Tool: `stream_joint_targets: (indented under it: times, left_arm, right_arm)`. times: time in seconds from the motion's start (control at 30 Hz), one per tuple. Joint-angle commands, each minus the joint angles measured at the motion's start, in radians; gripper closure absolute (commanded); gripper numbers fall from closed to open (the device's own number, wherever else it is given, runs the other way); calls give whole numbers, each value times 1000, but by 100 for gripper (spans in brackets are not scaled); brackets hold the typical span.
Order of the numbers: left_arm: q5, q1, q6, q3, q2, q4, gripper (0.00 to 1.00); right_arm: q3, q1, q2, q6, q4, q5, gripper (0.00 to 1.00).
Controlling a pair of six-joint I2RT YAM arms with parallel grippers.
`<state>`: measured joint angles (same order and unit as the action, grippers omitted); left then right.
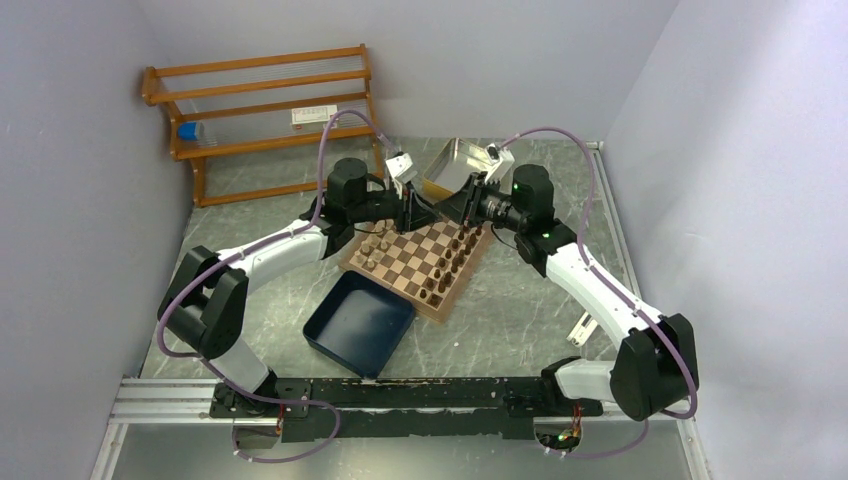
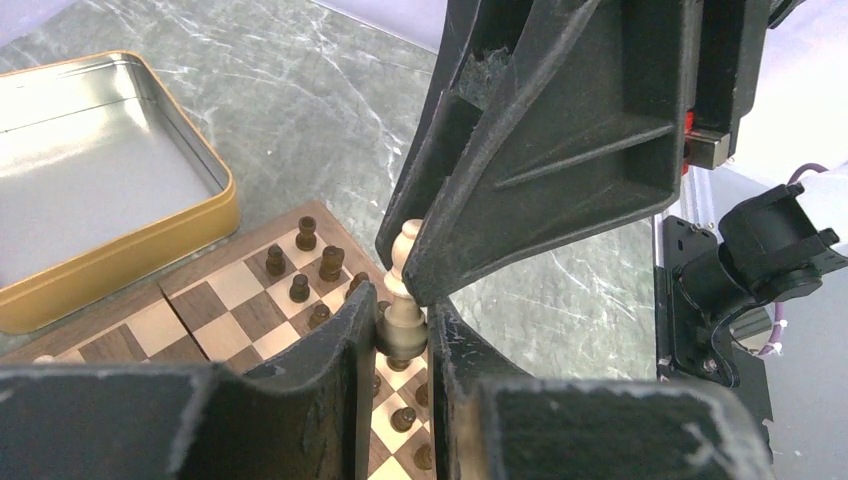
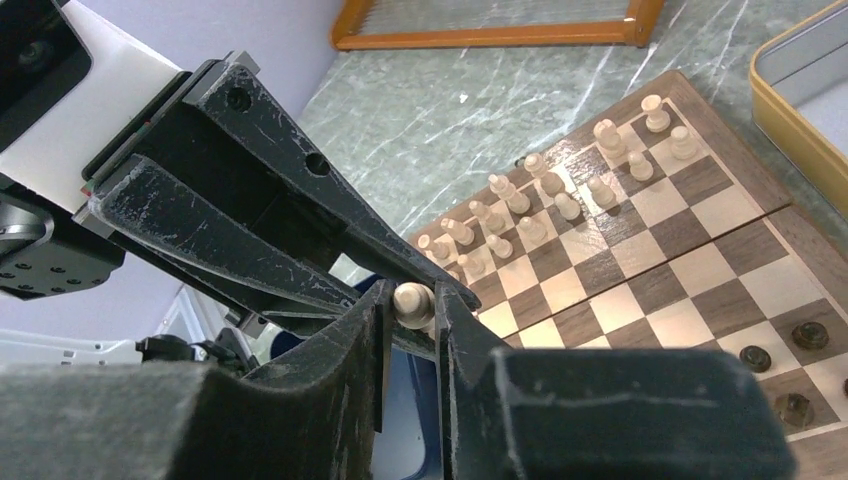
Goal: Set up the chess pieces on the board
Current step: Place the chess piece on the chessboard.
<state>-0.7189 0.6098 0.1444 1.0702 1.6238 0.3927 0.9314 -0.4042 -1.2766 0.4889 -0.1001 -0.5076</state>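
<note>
My two grippers meet above the far edge of the board (image 1: 415,262). The left gripper (image 2: 403,325) is shut on the base of a light tan piece (image 2: 405,300), which stands upright between its fingers. From the other side, the right gripper (image 3: 412,305) has its fingers pressed on that same piece's round head (image 3: 413,300). The top of the piece shows between the right arm's fingers (image 2: 540,150) in the left wrist view. Dark pieces (image 2: 300,287) stand in rows on one side of the board (image 2: 235,285) and light pieces (image 3: 550,185) on the opposite side.
An open metal tin (image 2: 215,215) lies just beyond the board. The navy blue tray (image 1: 360,322) sits at the board's near left corner. A wooden rack (image 1: 260,110) stands at the back left against the wall.
</note>
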Motion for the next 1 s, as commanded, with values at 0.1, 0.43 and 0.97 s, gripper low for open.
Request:
stream_joint_targets:
  times: [0.1,0.43,0.97]
  left_arm:
    - [-19,-6,-8,-20,-10,30,84]
    - [31,-73,23,-81,-72,-21,0]
    - [704,-226,-46,-127,-502,-622,0]
  right_arm:
    - [-2,-12,31,-9,-40,53,84]
    - [-6,-15,-17,-47,-153,132,100]
    - [207,-215,-413,-435,-303,479,97]
